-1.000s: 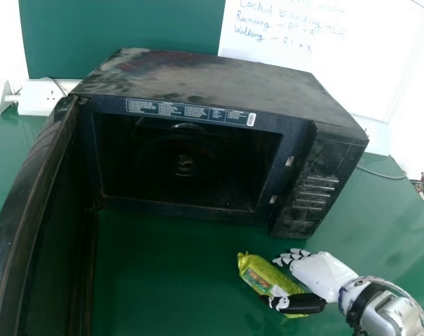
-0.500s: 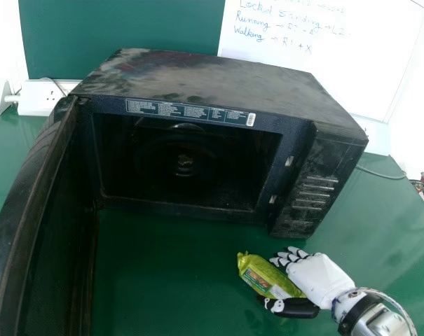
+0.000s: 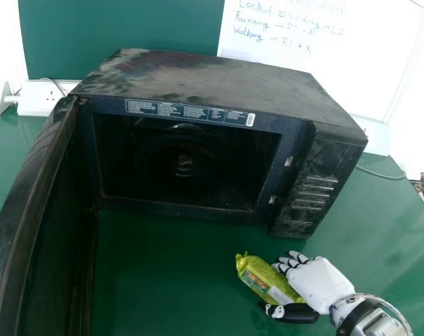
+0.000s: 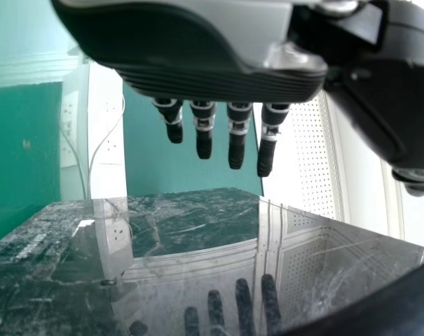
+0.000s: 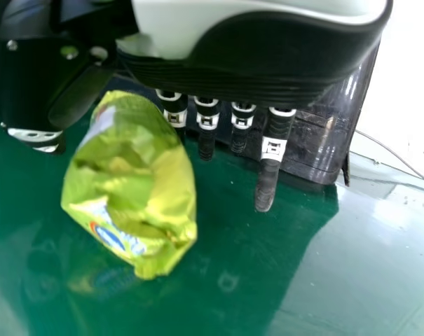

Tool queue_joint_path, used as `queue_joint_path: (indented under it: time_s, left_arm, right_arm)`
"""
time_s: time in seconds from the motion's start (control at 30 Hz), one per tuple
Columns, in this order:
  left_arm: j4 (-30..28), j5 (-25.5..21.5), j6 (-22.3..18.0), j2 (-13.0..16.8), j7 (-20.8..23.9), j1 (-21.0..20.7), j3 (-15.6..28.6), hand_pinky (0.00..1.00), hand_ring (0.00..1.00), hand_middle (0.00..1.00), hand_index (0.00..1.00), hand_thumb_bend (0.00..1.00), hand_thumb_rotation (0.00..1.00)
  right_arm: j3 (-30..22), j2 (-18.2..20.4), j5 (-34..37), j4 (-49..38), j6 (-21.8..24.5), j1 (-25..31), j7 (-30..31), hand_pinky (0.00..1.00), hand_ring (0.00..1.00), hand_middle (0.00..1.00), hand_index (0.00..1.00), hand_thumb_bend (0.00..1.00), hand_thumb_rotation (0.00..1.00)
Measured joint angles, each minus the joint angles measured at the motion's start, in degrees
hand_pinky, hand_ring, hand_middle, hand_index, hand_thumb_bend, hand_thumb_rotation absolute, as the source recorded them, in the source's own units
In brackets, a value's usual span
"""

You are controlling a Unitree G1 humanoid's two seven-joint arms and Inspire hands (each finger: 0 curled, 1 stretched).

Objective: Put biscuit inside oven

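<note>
Already, the boxy black microwave oven (image 3: 212, 77) stands open; still to do: the shiny yellow-green biscuit packet (image 3: 259, 275) going inside. It lies outside on the green desk (image 3: 162, 273), between the white-and-black right hand's (image 3: 322, 283) unclenched fingers and thumb.

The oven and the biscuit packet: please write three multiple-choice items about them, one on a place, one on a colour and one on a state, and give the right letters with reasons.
1. Where is the biscuit packet?
A) on top of the oven
B) on the table before the oven
C) inside the oven

2. What is the packet's main colour?
A) blue
B) red
C) yellow-green

3. How is the oven door?
A) open
B) shut
C) half covered by a cloth

1 B: it lies on the green tabletop, beside the right robot hand.
2 C: the wrapper is yellow-green in the head and right wrist views.
3 A: the door stands out from the front, leaving the inside visible.
</note>
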Motion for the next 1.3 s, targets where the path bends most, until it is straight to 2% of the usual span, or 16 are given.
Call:
queue_joint_path:
  time_s: [0.27, 0.4, 0.43, 0.5, 0.53, 0.6, 0.63, 0.73, 0.9, 1.0, 1.07, 1.17, 1.3]
  left_arm:
    - [-0.12, -0.04, -0.42, 0.04, -0.14, 0.15, -0.29, 0.94, 0.88, 0.92, 0.84, 1.0, 0.8]
    - [-0.35, -0.17, -0.45, 0.11, -0.35, 0.76, -0.39, 0.92, 0.87, 0.91, 0.84, 1.0, 0.79]
    - [-0.48, -0.43, -0.43, 0.26, -0.58, 0.93, -0.41, 0.9, 0.87, 0.91, 0.84, 1.0, 0.79]
    - [-1.23, -1.63, 0.22, 0.82, -0.95, 1.61, -0.59, 0.9, 0.86, 0.9, 0.83, 1.0, 0.8]
    - [-1.88, -2.5, 0.99, 1.04, -0.94, 2.02, -0.87, 0.9, 0.86, 0.9, 0.83, 1.0, 0.8]
    - [-3.03, -3.67, 2.36, 1.14, -0.74, 2.82, -1.66, 0.92, 0.86, 0.9, 0.83, 1.0, 0.82]
    - [-3.59, -3.81, 2.71, 1.13, -0.76, 3.2, -1.9, 0.92, 0.86, 0.9, 0.83, 1.0, 0.81]
    - [-4.79, -4.72, 2.78, 0.83, -0.78, 3.81, -2.43, 0.91, 0.85, 0.89, 0.82, 1.0, 0.81]
    - [-4.31, -4.76, 0.67, 0.25, -1.75, 2.86, -2.58, 0.94, 0.86, 0.9, 0.81, 1.0, 0.83]
    - [-4.15, -4.42, -0.1, -0.35, -1.7, 2.27, -2.58, 0.94, 0.86, 0.9, 0.81, 1.0, 0.82]
    - [-4.23, -4.33, -0.07, -0.97, -1.09, 2.28, -2.63, 0.92, 0.85, 0.89, 0.81, 1.0, 0.82]
    - [-4.56, -4.32, 0.67, -1.29, 0.02, 2.34, -3.15, 0.89, 0.84, 0.88, 0.81, 1.0, 0.82]
    - [-5.13, -3.96, 1.24, -1.74, 1.12, 2.38, -3.99, 0.87, 0.83, 0.88, 0.8, 1.0, 0.82]
  right_arm:
    - [-0.03, -0.52, 0.51, -0.01, -0.56, -0.01, 0.92, 0.56, 0.87, 0.96, 0.91, 0.8, 0.9]
    - [-0.08, -0.53, 0.64, 0.01, -0.7, 0.02, 0.95, 0.57, 0.85, 0.95, 0.91, 0.78, 0.64]
    - [-0.09, -0.51, 0.63, 0.05, -0.78, 0.07, 0.72, 0.54, 0.84, 0.94, 0.9, 0.79, 0.52]
    - [-0.09, -0.35, 0.57, 0.21, -1.18, 0.27, -0.66, 0.49, 0.8, 0.9, 0.85, 0.8, 0.32]
    - [-0.09, -0.3, 0.53, 0.27, -1.4, 0.32, -1.18, 0.47, 0.79, 0.89, 0.83, 0.8, 0.26]
    - [-0.12, -0.04, 0.52, 0.32, -1.48, 0.45, -2.06, 0.44, 0.75, 0.86, 0.78, 0.76, 0.08]
    - [-0.13, 0.22, 0.45, 0.32, -1.46, 0.51, -2.54, 0.39, 0.67, 0.8, 0.71, 0.75, 0.03]
    - [-0.28, 1.23, 0.22, 0.32, -1.34, 0.71, -4.24, 0.33, 0.54, 0.71, 0.63, 0.72, 0.0]
    - [-0.29, 2.57, -1.39, 0.53, -1.37, 1.41, -7.35, 0.24, 0.27, 0.43, 0.48, 0.64, 0.0]
    - [-0.29, 2.93, -3.08, 0.56, -1.37, 2.0, -8.76, 0.21, 0.18, 0.31, 0.42, 0.6, 0.0]
    - [-0.27, 3.23, -4.44, 0.6, -1.34, 2.1, -9.92, 0.16, 0.11, 0.22, 0.38, 0.54, 0.0]
    - [0.06, 4.02, -5.78, 0.83, -1.27, 2.11, -11.17, 0.12, 0.07, 0.16, 0.47, 0.5, 0.03]
    - [0.42, 4.42, -6.48, 1.27, -1.28, 2.01, -12.21, 0.11, 0.04, 0.12, 0.48, 0.5, 0.03]
